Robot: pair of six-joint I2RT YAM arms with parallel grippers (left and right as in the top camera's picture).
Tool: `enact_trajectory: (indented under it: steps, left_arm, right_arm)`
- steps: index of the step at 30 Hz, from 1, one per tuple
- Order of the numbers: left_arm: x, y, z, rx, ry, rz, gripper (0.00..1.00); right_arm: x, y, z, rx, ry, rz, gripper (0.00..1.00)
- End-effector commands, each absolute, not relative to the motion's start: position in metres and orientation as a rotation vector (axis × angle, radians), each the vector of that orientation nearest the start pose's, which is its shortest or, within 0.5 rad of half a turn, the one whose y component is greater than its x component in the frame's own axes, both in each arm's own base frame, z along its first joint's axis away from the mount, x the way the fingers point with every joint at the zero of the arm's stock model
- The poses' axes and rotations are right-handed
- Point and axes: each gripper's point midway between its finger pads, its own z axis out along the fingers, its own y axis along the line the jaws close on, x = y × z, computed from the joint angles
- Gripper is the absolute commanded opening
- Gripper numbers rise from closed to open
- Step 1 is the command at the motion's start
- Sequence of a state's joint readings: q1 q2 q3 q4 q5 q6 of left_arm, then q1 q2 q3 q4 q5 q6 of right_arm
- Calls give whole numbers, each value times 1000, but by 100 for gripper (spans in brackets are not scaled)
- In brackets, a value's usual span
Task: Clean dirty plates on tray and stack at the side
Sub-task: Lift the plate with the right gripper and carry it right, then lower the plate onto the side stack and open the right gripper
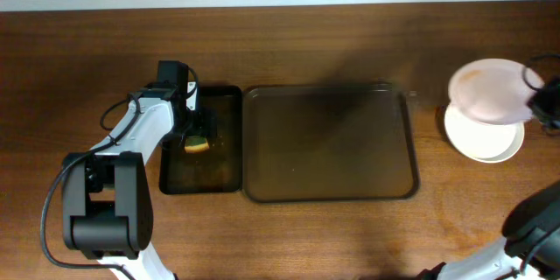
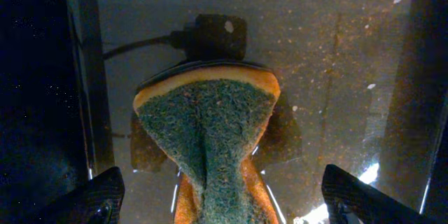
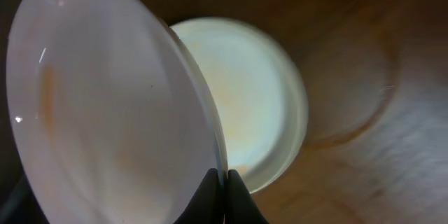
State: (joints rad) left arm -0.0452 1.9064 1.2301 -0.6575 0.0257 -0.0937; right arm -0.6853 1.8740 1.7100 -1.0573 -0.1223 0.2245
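A: White plate point(image 3: 112, 112) in the right gripper point(image 3: 225, 185), is it?

B: Yes. The jaws are clenched on its rim, and the plate rises steeply tilted away from the fingertips. A faint orange streak shows on its face.

A: And beyond the jaws?

B: A lower plate point(image 3: 252, 105) lies flat on the table point(image 3: 378, 147), just behind the held rim. Whether it is one plate or two stacked, I cannot tell.

A: The left gripper point(image 2: 227, 196)?

B: Released, with its fingers point(image 2: 91, 196) wide apart. Between them a sponge point(image 2: 206, 119), green scrub side over orange, rests on the black tray point(image 2: 336, 56) and touches neither finger.

A: Where is the brown tray point(image 1: 328, 144)?

B: Between the two grippers, just beside the black tray and well apart from the right jaws.
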Motion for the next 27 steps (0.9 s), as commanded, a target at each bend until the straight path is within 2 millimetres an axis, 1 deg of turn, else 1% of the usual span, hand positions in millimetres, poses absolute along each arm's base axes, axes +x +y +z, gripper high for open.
enact_trajectory:
  steps: [1,5,6,8,9,11,12,14,15,16,17,18,20,21,22,23,24,25,26,27]
  left_arm:
    - [391,-21,18,-59,2905,-56,88]
    - [391,-21,18,-59,2905,-56,88]
    - [391,-21,18,-59,2905,-55,88]
    - [392,-21,18,-59,2904,-55,88]
    - [392,-21,18,-59,2904,-55,89]
    - [392,-21,18,-59,2904,-55,98]
    - [392,-21,18,-59,2904,-55,100]
    - [392,-21,19,-59,2904,-55,100]
    - [393,-21,21,-59,2900,-55,100]
    - [396,-21,28,-58,2884,-56,100]
    - [398,-21,38,-58,2859,-53,100]
    - [400,-21,47,-58,2833,-53,100]
    - [406,-13,76,-69,2752,9,100]
    - [409,-9,87,-74,2716,30,100]
    - [411,-10,93,-74,2692,24,100]
    - [411,-10,97,-73,2684,24,100]
    - [411,-10,96,-74,2685,24,100]
    - [411,-10,96,-74,2685,24,100]
    - [411,-10,96,-74,2685,24,100]
    - [411,-10,96,-73,2685,24,100]
  right_arm:
    - [329,-278,138,1281,2488,77,4]
    - [316,-275,82,1343,2550,76,4]
    - [315,-272,72,1342,2549,87,4]
    - [312,-269,63,1381,2542,101,4]
    - [314,-266,63,1373,2538,125,4]
    - [319,-262,65,1354,2531,172,34]
    - [320,-262,68,1351,2529,176,51]
    - [327,-259,81,1305,2533,228,58]
    - [332,-255,95,1283,2533,263,60]
    - [345,-245,115,1180,2556,303,63]
    - [350,-238,123,1136,2575,309,64]
    - [360,-223,135,1056,2607,315,65]
    - [382,-184,154,861,2672,345,65]
    - [391,-163,158,750,2706,354,65]
    - [400,-139,160,658,2737,366,66]
    - [406,-109,159,569,2774,386,80]
    - [409,-89,159,506,2801,399,98]
    - [414,-63,159,418,2821,412,98]
    - [416,-51,159,379,2830,417,98]
    - [418,-33,159,318,2843,426,98]
